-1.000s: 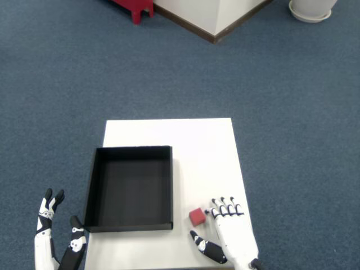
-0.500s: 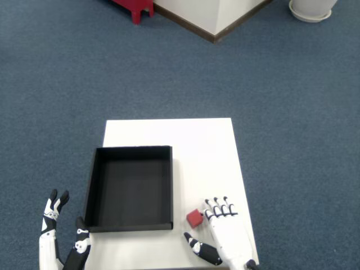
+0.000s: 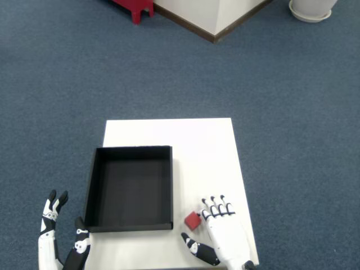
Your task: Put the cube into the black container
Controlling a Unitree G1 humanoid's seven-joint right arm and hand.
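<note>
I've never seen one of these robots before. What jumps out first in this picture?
A big black container, open and with nothing in it, sits on the left of a small white table on blue carpet. Just right of its near corner lies a little red cube. The white right robot hand rests right beside the cube, fingers spread and apparently touching it, not yet gripping it.

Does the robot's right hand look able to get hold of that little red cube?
Probably yes: the right hand lies open right beside the red cube, fingertips and thumb flanking it, with nothing between them on the white table.
</note>
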